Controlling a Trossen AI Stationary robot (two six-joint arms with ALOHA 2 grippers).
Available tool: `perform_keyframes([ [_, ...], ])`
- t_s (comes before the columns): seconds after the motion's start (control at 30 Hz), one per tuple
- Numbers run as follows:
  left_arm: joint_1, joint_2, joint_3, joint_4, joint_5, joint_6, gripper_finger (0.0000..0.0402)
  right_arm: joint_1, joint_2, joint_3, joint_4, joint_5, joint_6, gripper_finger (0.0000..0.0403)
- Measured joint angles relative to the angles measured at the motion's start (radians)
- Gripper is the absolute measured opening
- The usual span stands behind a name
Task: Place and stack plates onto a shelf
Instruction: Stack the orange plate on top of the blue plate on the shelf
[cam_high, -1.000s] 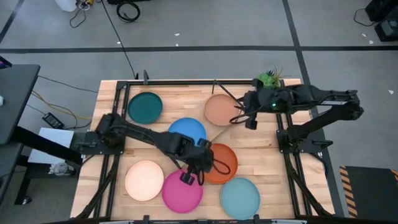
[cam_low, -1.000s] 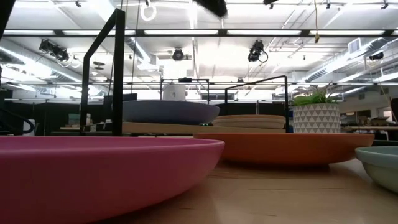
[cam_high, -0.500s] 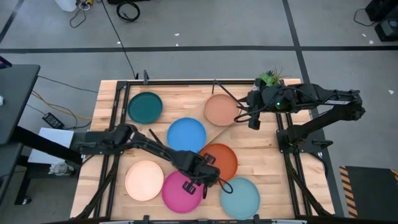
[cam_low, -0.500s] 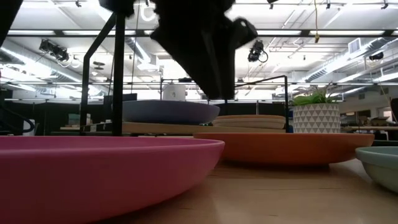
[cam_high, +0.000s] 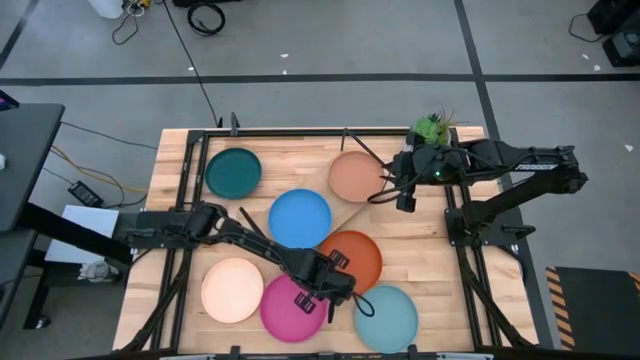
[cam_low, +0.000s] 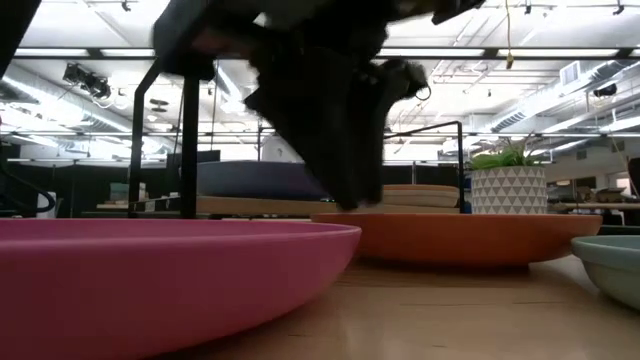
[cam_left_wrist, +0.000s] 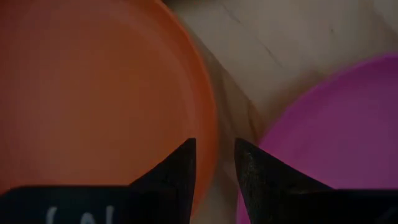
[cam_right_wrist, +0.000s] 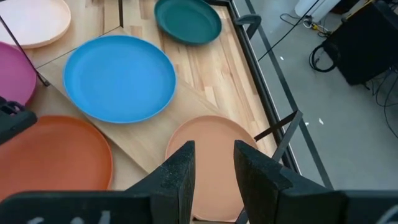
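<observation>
overhead, the wooden counter (cam_high: 420, 255) sits on a grey floor crossed by dark seams, with cables lying beyond its far edge. on it lie a dark teal plate (cam_high: 233, 172), a blue plate (cam_high: 299, 217), a tan-brown plate (cam_high: 352, 176), an orange plate (cam_high: 358, 258), a cream plate (cam_high: 232, 290), a magenta plate (cam_high: 288, 310) and a light blue plate (cam_high: 386, 315). the blue and tan-brown ones rest on the shelf (cam_high: 345, 208), a pale board lying at a slant. the left tool (cam_high: 327, 296) hangs low over the gap between the magenta and orange plates; the right tool (cam_high: 404, 193) is just beside the tan-brown plate, near the small potted plant (cam_high: 432, 126).

from counter height, the left arm is a dark blur above the magenta plate's rim, and behind it a hall with ceiling strip lights.

the left wrist view shows that tool's fingers (cam_left_wrist: 179, 171) a narrow way apart, holding nothing (the orange rim lies just at the gap).

the right wrist view shows its fingers (cam_right_wrist: 180, 168) likewise slightly parted and empty, over the tan-brown plate, with black cases on the floor past the counter's black rail.
</observation>
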Motion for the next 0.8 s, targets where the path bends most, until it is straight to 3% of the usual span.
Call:
perform_keyframes([
  [0.27,0.0,0.03,0.0,-0.012,-0.059,0.05,0.011,0.0,0.0,0.0,0.011,0.001,-0.002,0.0116],
  [0.53,-0.002,0.054,0.003,-0.026,-0.071,0.077,0.0017,0.0,0.0,0.0,0.024,-0.003,-0.004,0.0116],
  [0.8,-0.011,0.051,0.071,-0.114,-0.077,0.09,0.0013,0.0,0.0,0.0,0.024,-0.005,-0.007,0.0116],
])
